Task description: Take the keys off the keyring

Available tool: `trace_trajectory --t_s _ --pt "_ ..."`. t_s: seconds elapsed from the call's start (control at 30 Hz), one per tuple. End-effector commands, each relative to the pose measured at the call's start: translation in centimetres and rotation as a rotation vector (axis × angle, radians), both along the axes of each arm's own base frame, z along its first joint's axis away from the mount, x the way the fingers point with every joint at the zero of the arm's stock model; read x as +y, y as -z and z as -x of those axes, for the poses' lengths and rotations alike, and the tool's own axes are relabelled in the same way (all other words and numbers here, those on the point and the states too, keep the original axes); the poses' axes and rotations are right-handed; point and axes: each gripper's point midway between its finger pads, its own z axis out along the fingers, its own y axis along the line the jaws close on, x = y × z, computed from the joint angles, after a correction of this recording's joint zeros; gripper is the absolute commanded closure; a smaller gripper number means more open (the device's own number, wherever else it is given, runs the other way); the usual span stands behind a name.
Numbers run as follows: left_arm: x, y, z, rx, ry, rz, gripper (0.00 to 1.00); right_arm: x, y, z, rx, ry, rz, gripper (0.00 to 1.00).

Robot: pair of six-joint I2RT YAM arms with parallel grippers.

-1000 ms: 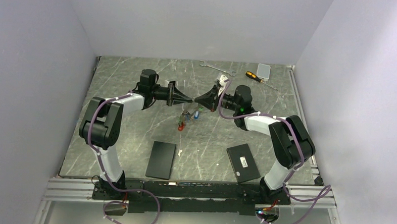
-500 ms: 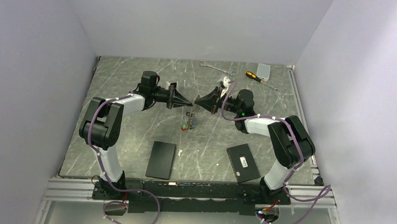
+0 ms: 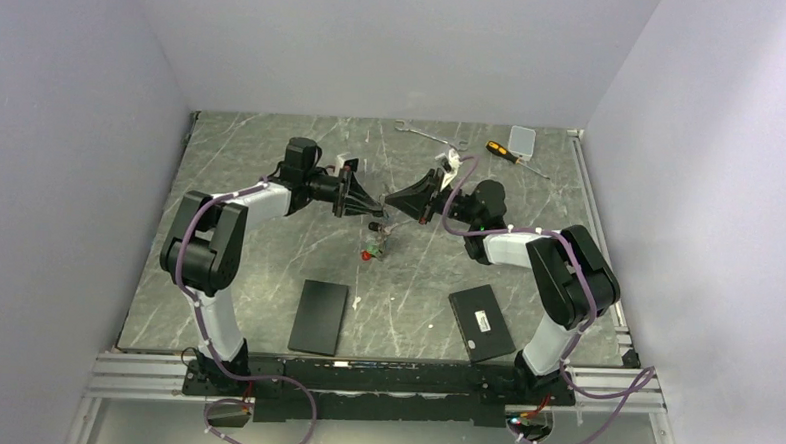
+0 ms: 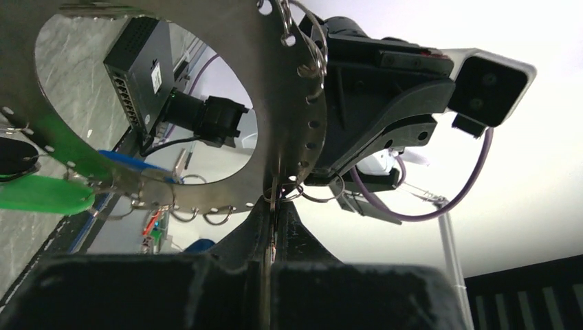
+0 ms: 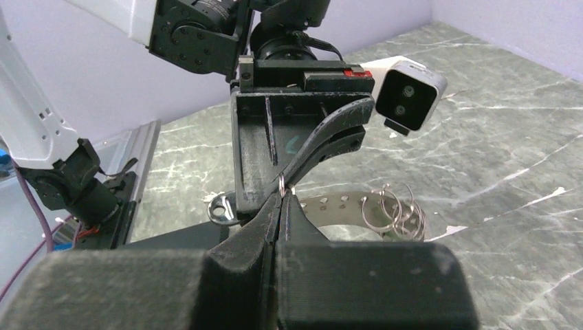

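Note:
The keyring (image 4: 292,103) is a flat grey metal band with holes, held up between both grippers at mid-table. My left gripper (image 3: 375,211) is shut on its rim, with a thin metal edge between the jaws (image 4: 273,210). My right gripper (image 3: 391,204) faces it tip to tip and is shut on a small split ring (image 5: 282,183) at the band (image 5: 340,203). The keys (image 3: 373,243) hang below with red, green and blue tags; a green tag (image 4: 41,194) shows in the left wrist view. Several empty split rings (image 5: 393,206) hang on the band.
Two flat black boxes (image 3: 319,316) (image 3: 482,322) lie near the front. A silver wrench (image 3: 428,135), a yellow-and-black screwdriver (image 3: 507,155) and a small pale box (image 3: 522,140) lie at the back. Grey walls enclose three sides.
Both grippers, still tip to tip, have tilted, and the left one has shifted slightly toward the near side. The hanging keys have swung from a spread bunch into a tighter cluster under the tips.

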Motion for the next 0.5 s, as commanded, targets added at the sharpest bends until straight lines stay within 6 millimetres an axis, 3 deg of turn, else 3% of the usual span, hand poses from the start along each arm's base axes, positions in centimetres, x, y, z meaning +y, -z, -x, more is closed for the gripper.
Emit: trace_trajectory --t_s 0.0,0.47 --pt "-0.6 -0.3 1.1 -0.093 0.071 0.025 1.0 -0.5 -3.5 0.2 -0.119 0.008 -0.089 1.0" --pt "-0.6 -1.4 1.9 -0.209 0.1 0.036 1.0 -0.7 -2.8 0.3 -0.139 0.033 -0.058 1.0"
